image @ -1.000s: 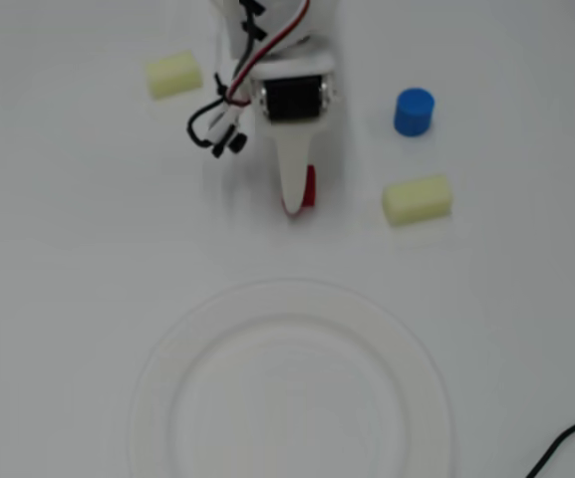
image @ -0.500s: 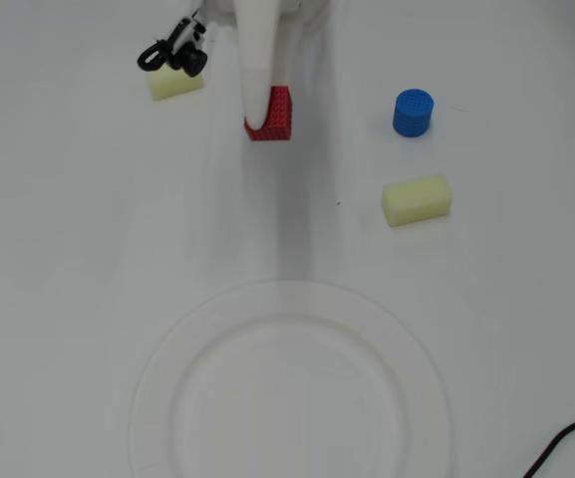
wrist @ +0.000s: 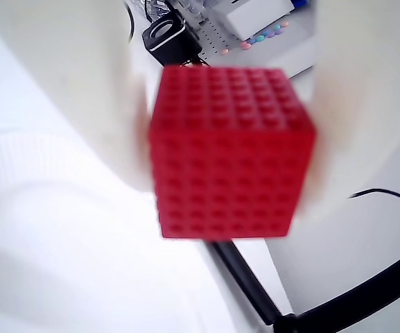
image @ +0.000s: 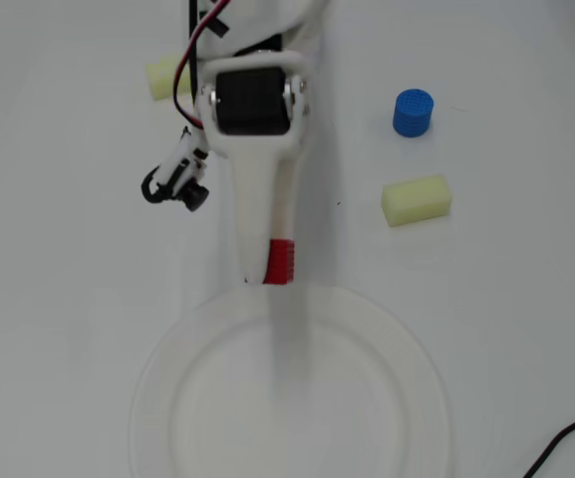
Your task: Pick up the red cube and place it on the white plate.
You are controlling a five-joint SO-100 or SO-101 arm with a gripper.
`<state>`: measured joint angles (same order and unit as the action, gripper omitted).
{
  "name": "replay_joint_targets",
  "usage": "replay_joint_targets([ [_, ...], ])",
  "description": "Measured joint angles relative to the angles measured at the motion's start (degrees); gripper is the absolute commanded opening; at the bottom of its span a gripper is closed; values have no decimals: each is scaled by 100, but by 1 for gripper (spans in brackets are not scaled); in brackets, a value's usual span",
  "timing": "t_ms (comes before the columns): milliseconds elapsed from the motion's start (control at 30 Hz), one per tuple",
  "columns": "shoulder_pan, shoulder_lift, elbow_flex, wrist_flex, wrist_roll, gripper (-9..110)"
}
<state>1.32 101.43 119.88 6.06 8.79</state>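
Item held: the red cube (wrist: 231,152), which I have clamped between the two pale fingers of the gripper (image: 278,262); in the wrist view it fills the centre of the frame, flanked on both sides, clear of the surface (image: 58,329). In the overhead view it shows as a red patch at the arm's tip, centre frame, just above the upper rim of the white plate (image: 157,368), which occupies the lower centre. Other stock: a blue cylinder (image: 413,113) upper right, a pale yellow foam block (image: 417,199) below it, a second foam block (image: 164,78) upper left, partly behind the arm. Risk, as I judge it: releasing here drops the cube on or short of the rim, whence it may tumble off; I need to carry further over the plate's middle first.
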Motion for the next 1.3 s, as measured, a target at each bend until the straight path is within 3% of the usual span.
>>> replay_joint_targets([
  [267,88,-1151,-510,-18,79,1],
  [667,53,-914,-554,984,-255,27],
  [1033,-79,861,-519,3006,-809,37],
  [1300,-79,3700,791,4500,-1187,38],
])
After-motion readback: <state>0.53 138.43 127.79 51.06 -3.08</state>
